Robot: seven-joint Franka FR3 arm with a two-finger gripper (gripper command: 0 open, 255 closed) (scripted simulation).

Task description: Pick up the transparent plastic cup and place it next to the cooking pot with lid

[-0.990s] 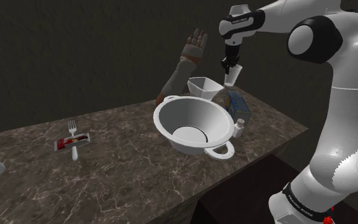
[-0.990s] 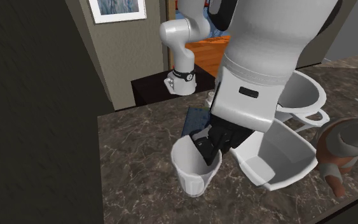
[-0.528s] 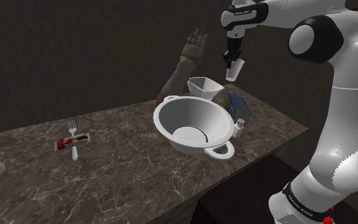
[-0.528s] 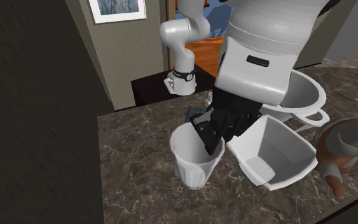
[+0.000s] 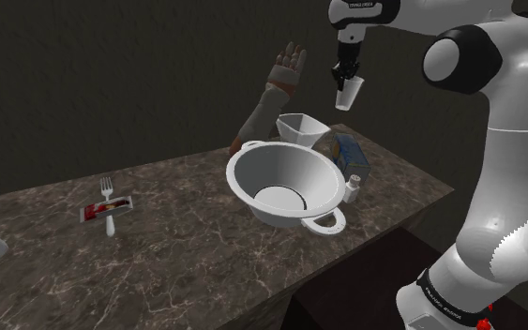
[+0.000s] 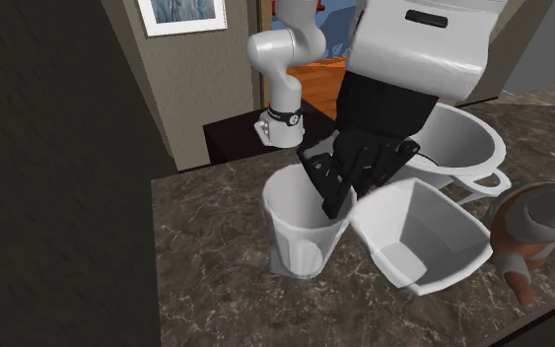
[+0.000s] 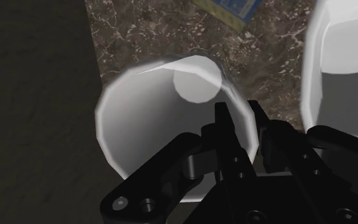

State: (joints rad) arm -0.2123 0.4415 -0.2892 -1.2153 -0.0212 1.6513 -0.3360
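Observation:
The cup [image 5: 348,94] is drawn plain white and ribbed, and it hangs in the air above the far end of the dark marble counter [image 5: 187,253]. My gripper [image 5: 346,75] is shut on its rim, one finger inside and one outside the wall. In the second exterior view the cup [image 6: 300,232] floats clear of the counter under the black gripper [image 6: 339,187]. The wrist view looks down into the cup [image 7: 158,127], with the gripper [image 7: 247,130] clasping its rim. The large white two-handled pot [image 5: 285,183] stands open on the counter, lower and toward the shoulder view's left of the cup.
A white square container [image 5: 301,128] sits behind the pot, directly beside the cup's spot [image 6: 423,237]. A blue box [image 5: 351,150] and a small white bottle [image 5: 354,187] lie by the pot. A raised forearm and hand [image 5: 276,94] stands behind. A fork [image 5: 108,211] lies far left.
The gripper has lifted the cup straight up, higher above the counter than a second ago. Everything on the counter has stayed in place.

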